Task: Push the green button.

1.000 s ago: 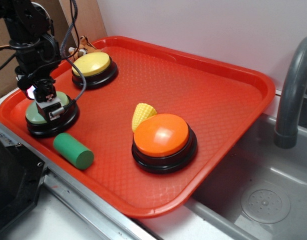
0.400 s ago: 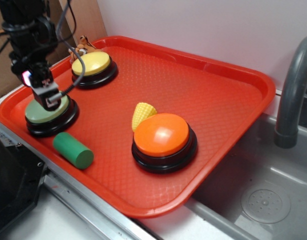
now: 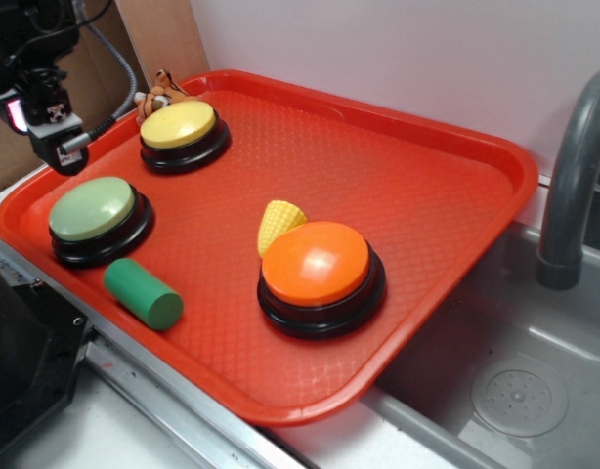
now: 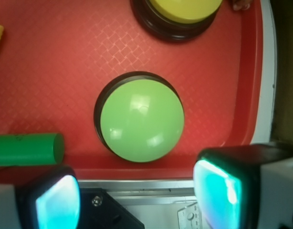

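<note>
The green button is a pale sage dome on a black base at the near-left of the red tray. Nothing touches it. My gripper hangs above and to the left of it, over the tray's left rim, clear of the dome. In the wrist view the green button fills the middle of the frame, with my gripper below it. The two fingers stand wide apart and open with nothing between them.
A yellow button sits behind the green one, and a dark green cylinder lies in front of it. An orange button and a yellow corn piece are mid-tray. A sink and grey faucet are on the right.
My gripper has risen off the green button's top and moved up and to the left. The button's dome is now fully uncovered.
</note>
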Tool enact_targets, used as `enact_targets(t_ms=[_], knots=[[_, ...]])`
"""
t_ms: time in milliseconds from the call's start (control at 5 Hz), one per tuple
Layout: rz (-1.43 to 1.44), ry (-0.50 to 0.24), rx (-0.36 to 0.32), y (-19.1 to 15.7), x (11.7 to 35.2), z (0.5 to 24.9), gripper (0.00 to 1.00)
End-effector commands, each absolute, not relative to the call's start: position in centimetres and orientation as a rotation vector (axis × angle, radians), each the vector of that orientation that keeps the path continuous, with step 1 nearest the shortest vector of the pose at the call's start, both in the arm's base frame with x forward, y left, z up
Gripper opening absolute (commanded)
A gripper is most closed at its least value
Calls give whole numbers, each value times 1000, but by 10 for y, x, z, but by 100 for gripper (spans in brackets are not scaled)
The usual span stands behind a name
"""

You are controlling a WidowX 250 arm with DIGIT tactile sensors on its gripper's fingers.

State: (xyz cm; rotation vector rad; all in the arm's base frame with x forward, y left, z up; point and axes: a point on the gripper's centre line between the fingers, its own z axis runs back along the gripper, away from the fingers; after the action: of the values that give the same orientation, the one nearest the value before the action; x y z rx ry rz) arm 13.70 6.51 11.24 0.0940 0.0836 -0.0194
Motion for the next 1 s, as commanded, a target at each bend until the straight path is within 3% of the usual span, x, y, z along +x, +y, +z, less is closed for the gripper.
enact_targets(t_ms=[0,200,800], knots=[[-18,2,140,68,146,145,100],[-10,-8,175,66,148,152,100],[-19,-16,163,59,154,170,100]])
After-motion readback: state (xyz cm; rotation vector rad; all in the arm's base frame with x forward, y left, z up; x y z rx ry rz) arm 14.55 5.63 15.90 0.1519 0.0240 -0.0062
